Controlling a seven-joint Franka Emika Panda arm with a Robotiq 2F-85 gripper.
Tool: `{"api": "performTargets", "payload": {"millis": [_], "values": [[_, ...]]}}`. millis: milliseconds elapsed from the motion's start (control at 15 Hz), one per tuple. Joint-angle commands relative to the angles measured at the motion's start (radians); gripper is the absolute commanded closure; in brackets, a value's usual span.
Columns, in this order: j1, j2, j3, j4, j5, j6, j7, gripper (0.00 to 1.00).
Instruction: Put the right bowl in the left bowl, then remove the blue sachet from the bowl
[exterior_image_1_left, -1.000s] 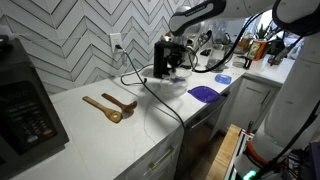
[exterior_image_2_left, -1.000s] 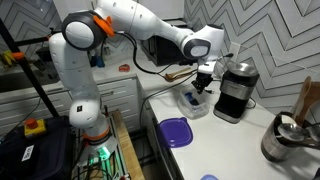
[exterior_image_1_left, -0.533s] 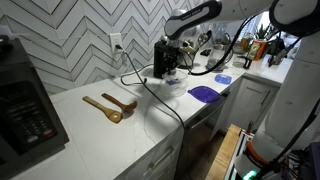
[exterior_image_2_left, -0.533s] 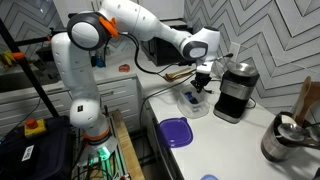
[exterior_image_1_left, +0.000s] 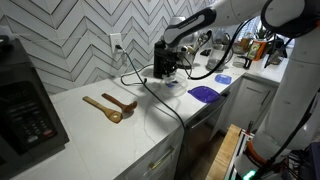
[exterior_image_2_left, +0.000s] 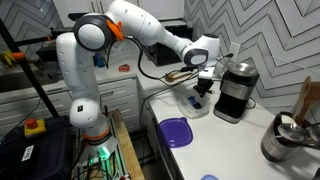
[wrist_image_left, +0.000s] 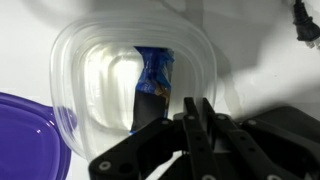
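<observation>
A clear plastic bowl (wrist_image_left: 140, 60) sits on the white counter, seen in both exterior views (exterior_image_1_left: 173, 87) (exterior_image_2_left: 196, 104). The blue sachet (wrist_image_left: 154, 72) lies inside it, a small dark-blue packet near the bowl's middle; it also shows as a blue speck in an exterior view (exterior_image_2_left: 190, 98). My gripper (wrist_image_left: 196, 104) hangs just over the bowl's rim, to the right of the sachet, with its fingers closed on the rim. It also shows in both exterior views (exterior_image_1_left: 172, 74) (exterior_image_2_left: 203, 88). I see no second separate clear bowl.
A wide purple-blue lid (exterior_image_1_left: 205, 93) (exterior_image_2_left: 175, 132) (wrist_image_left: 25, 130) lies beside the bowl. A light-blue lid (exterior_image_1_left: 222, 78) lies farther off. A black coffee machine (exterior_image_1_left: 164, 57) (exterior_image_2_left: 235, 88) stands right behind the bowl. Wooden spoons (exterior_image_1_left: 110, 106), a cable and a kettle (exterior_image_2_left: 285, 135) are on the counter.
The gripper has come down a little. The bowl and sachet have come down with it; the lids have not moved.
</observation>
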Motion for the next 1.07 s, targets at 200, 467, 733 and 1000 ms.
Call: {"api": "performTargets", "payload": {"millis": [200, 467, 733, 1000], "values": [[0.008, -0.03, -0.005, -0.024, -0.009, 0.024, -0.03, 0.39], [0.003, -0.057, -0.003, -0.023, 0.012, -0.067, -0.049, 0.1], [-0.005, -0.075, -0.01, -0.036, -0.02, -0.14, -0.067, 0.0], [-0.015, -0.063, -0.019, -0.038, -0.018, -0.177, -0.103, 0.0]]}}
